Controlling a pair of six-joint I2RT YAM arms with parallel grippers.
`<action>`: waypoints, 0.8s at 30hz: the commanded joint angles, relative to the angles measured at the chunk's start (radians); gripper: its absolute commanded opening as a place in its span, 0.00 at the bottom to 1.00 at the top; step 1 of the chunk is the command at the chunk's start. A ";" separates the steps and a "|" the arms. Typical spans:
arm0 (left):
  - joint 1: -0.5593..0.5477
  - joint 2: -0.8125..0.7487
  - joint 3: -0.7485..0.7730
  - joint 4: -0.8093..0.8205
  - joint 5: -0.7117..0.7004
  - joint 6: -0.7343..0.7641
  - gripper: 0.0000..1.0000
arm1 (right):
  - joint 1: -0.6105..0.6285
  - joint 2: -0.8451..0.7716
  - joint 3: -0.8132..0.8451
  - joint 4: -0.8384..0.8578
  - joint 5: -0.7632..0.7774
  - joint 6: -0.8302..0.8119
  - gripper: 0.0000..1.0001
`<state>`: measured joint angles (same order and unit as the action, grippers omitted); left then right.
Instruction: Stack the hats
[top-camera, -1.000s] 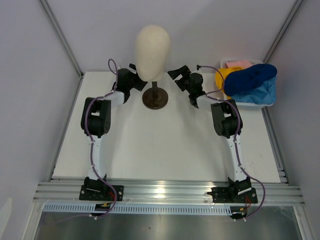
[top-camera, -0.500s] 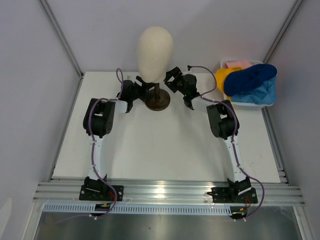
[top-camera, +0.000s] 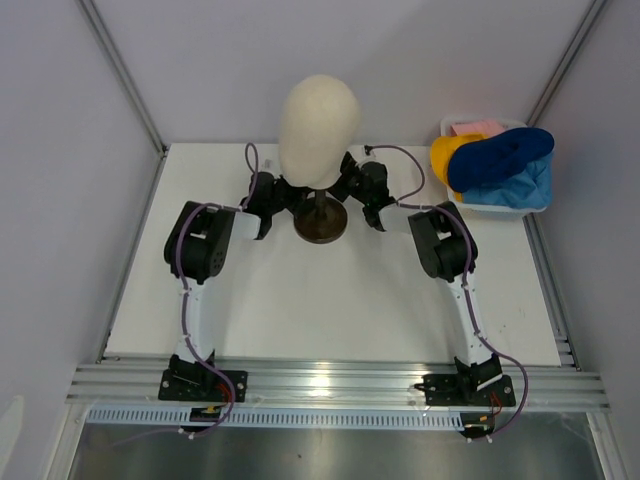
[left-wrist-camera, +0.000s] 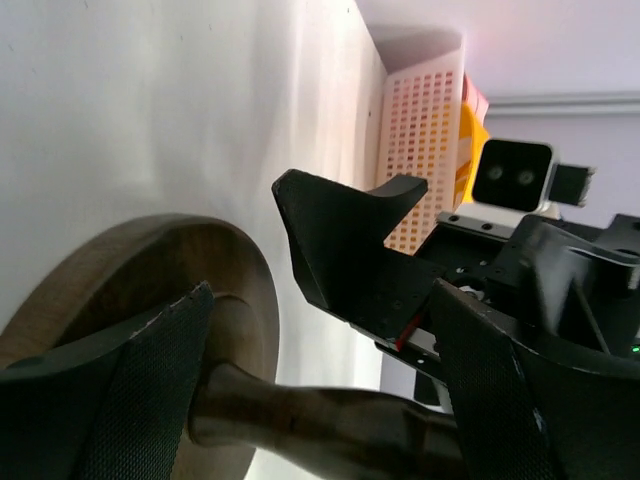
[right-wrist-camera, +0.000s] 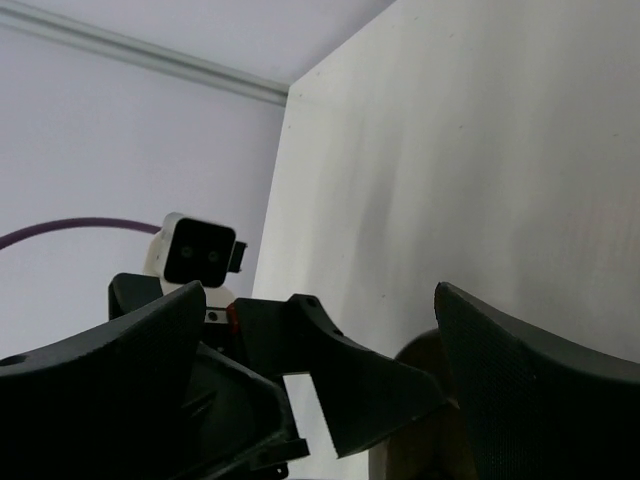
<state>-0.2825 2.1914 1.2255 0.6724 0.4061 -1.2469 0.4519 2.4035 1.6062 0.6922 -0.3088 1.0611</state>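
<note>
While the hats (top-camera: 495, 165) wait in the basket (top-camera: 528, 208), both grippers, left gripper (left-wrist-camera: 310, 330) and right gripper (right-wrist-camera: 330, 370), spread wide around the mannequin stand's stem (left-wrist-camera: 320, 425), apparently to reposition it.

Two robot arms reach across a white table (top-camera: 300, 300), the left tool (top-camera: 285, 196) and right tool (top-camera: 347, 192) flanking the stem of a cream mannequin head (top-camera: 318, 117) on its dark round base (top-camera: 320, 224). At far right, hats (top-camera: 495, 160) fill a white basket (top-camera: 520, 212).
</note>
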 joint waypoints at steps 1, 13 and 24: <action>-0.018 -0.088 -0.035 0.064 0.036 0.067 0.92 | 0.031 -0.070 -0.035 0.079 -0.087 0.000 0.99; -0.142 -0.309 -0.402 0.177 -0.118 0.089 0.92 | 0.062 -0.216 -0.238 0.027 -0.154 -0.068 0.99; -0.225 -0.432 -0.510 0.150 -0.233 0.141 0.93 | 0.077 -0.394 -0.387 -0.238 -0.128 -0.263 0.99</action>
<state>-0.4744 1.8431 0.7464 0.7853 0.2417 -1.1648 0.5087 2.0697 1.2499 0.5117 -0.4252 0.8642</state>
